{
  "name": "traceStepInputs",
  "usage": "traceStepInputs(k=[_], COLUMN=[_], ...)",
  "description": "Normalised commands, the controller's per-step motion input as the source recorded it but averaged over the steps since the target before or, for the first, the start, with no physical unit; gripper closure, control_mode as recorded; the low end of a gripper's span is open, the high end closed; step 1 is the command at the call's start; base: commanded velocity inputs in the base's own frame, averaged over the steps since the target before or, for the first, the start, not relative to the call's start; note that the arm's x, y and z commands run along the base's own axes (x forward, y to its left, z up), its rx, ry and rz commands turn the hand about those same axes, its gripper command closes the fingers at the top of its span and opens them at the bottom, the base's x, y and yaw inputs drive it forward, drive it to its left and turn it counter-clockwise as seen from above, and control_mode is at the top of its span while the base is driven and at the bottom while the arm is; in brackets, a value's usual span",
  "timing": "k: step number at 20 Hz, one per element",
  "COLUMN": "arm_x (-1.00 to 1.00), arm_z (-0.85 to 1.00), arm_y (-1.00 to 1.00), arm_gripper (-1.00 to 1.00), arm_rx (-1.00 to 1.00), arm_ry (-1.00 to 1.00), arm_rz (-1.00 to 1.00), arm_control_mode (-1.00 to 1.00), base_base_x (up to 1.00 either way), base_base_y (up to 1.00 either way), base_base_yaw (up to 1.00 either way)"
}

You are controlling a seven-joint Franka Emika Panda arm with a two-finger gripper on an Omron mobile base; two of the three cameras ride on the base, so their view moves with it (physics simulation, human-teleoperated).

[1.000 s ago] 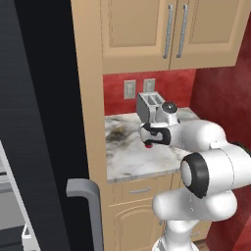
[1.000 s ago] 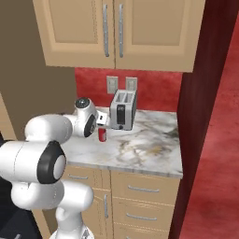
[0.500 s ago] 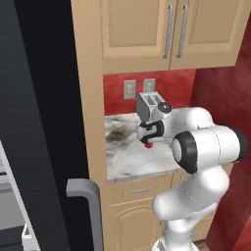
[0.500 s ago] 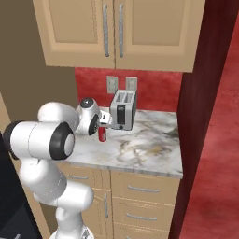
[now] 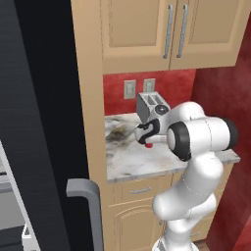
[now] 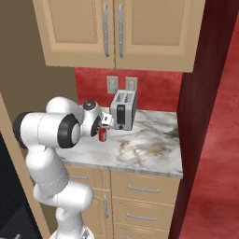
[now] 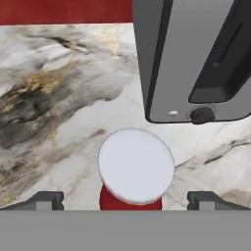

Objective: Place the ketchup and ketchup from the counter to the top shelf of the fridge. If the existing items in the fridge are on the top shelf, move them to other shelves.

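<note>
While poised directly above a ketchup bottle (image 7: 136, 169), gripper (image 7: 125, 200) spread wide, one of the fingers (image 7: 43, 200) standing clear on either side of the bottle's round pale cap and touching nothing. Red body of the bottle just showing under that cap in the hand view; upright on the marbled tabletop (image 7: 59, 103), just in front of the grey toaster (image 7: 196, 59) and close beside its lever end. Seen from the left base view: same bottle (image 5: 148, 143) a small red patch peeking below the gripper (image 5: 145, 135), still in front of the toaster (image 5: 153, 105), on the tabletop (image 5: 132, 159) near the tall beige side panel (image 5: 88, 98). Seen from the right base view: bottle (image 6: 102, 134) upright just beside the toaster (image 6: 123, 109), between it and the white arm, resting on the tabletop (image 6: 149, 147). Black fridge (image 5: 34, 122) with its door open, to the toaster's left in the left base view, grey bar handle (image 5: 90, 206) low on it. Beige wall cupboards (image 6: 116, 32) above the toaster, red wall with two outlets (image 6: 119, 84) right behind it. Only one ketchup bottle made out.
</note>
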Motion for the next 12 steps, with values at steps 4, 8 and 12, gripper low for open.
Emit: traceStepInputs(k=[4,8,12], arm_x=[0.21,0.18,0.06], arm_z=[-0.14,-0.09,-0.05], arm_y=[0.00,0.00,0.00], arm_gripper=[-1.00,-1.00,1.00], arm_rx=[0.00,0.00,0.00], arm_ry=[0.00,0.00,-0.01], arm_rz=[0.00,0.00,0.00], arm_control_mode=[-1.00,-1.00,-1.00], base_base_x=[0.00,0.00,0.00], base_base_y=[0.00,0.00,0.00], base_base_yaw=[0.00,0.00,0.00])
